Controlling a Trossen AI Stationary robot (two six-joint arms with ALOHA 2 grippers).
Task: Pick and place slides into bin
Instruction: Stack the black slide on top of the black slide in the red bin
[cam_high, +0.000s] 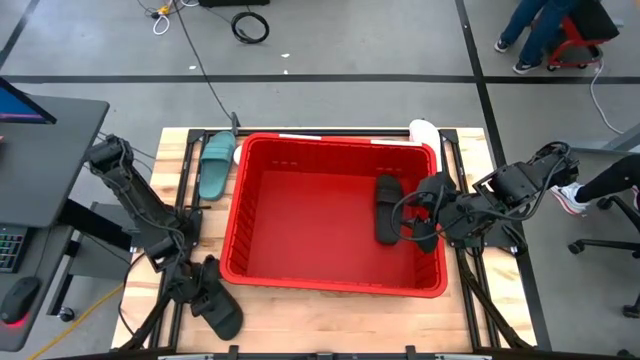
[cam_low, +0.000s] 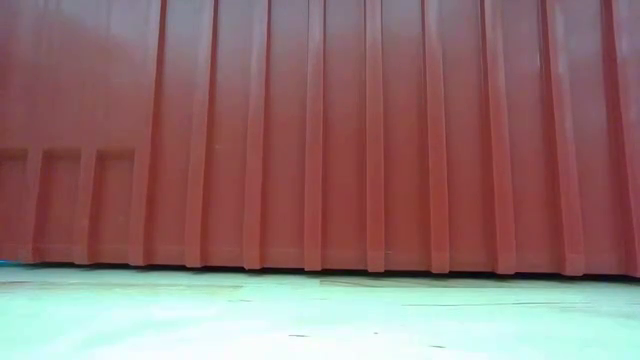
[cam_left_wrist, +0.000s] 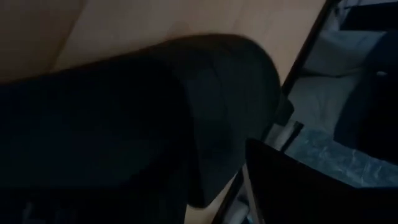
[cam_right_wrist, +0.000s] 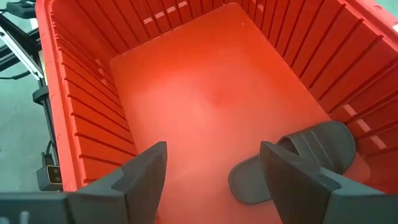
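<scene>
Ribbed red plastic, the outer wall of the bin (cam_low: 320, 140), fills the low view from edge to edge, standing on the pale wooden table (cam_low: 320, 315).

From above, I see the bin (cam_high: 258, 215) at the centre of the table (cam_high: 330, 315). One black slide (cam_high: 387, 208) lies on the bin floor near the right-hand wall. A teal-green slide (cam_high: 216, 164) lies on the table just outside the bin's far left corner, and a white slide (cam_high: 424, 130) shows at the bin's far right corner, partly hidden by the rim.

My left arm reaches down along the left side of the table to its near left corner, where the left gripper (cam_high: 203, 288) holds a second black slide (cam_high: 222, 310) up off the wood outside the bin. In the left wrist view this slide (cam_left_wrist: 217, 118) fills most of the picture with one dark finger (cam_left_wrist: 298, 186) beside it.

My right arm bends in from the right edge, its right gripper (cam_high: 428, 212) hanging over the bin's right wall. In the right wrist view its two fingers (cam_right_wrist: 146, 171) stand apart and empty above the bin floor, the black slide (cam_right_wrist: 292, 162) lying below them.
</scene>
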